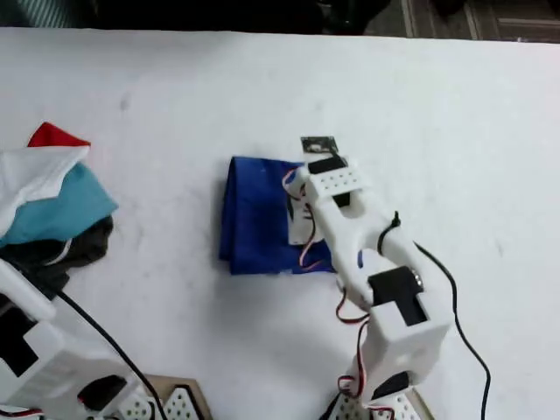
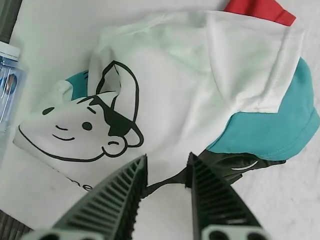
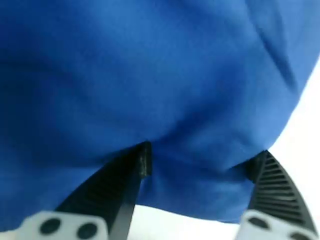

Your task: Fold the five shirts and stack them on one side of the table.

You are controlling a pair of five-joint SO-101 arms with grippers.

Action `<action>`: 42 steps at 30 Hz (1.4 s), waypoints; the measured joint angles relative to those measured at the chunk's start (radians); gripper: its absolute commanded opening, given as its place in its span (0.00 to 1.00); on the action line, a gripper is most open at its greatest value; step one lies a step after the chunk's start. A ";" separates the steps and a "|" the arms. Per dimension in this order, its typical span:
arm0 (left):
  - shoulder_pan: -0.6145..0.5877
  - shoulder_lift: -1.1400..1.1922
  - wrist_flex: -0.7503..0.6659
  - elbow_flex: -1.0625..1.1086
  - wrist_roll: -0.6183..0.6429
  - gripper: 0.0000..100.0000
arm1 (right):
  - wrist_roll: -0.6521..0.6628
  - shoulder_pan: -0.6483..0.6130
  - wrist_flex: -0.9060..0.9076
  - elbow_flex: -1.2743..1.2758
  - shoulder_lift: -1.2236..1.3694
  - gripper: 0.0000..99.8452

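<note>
Out in the middle of the bench [image 1: 455, 114]: the blue shirt [image 1: 258, 223], folded into a rough rectangle and lying flat. Right on top of it, the right end effector [image 3: 204, 155], its arm stretched in from the near side of the bench. Jaws spread wide, both tips down against the blue cloth, nothing pinched between them. Up close from the right wrist, blue fabric with soft creases and a strip of white bench past its edge.

Over at the left edge now: the pile. On top, a white shirt [image 2: 165, 85] with a black line-drawn cartoon face, loosely folded, one flap turned back. Under it a teal shirt [image 2: 280, 130], sticking out on one side. Beneath that a dark shirt [image 2: 235, 162], just peeking out, and a corner of a red shirt [image 2: 260, 10] at the far end. Well apart from the blue one, the whole heap.

Hovering above that pile, the left end effector [image 2: 167, 160]. Jaws partly open, a narrow gap between the ribbed pads, gripping nothing, pointed at the white shirt's edge by the dark cloth. Just beside the white shirt, a clear water bottle [image 2: 7, 85].
</note>
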 measured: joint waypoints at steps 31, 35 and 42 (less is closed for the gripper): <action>0.000 0.000 0.000 0.000 0.000 0.15 | 1.297 0.551 0.282 -0.534 0.172 0.02; 0.000 0.000 0.000 0.000 0.000 0.15 | 1.665 0.624 0.233 -0.657 0.258 0.02; 0.000 0.000 0.000 0.000 0.000 0.15 | 1.950 0.658 0.166 -0.907 0.442 0.03</action>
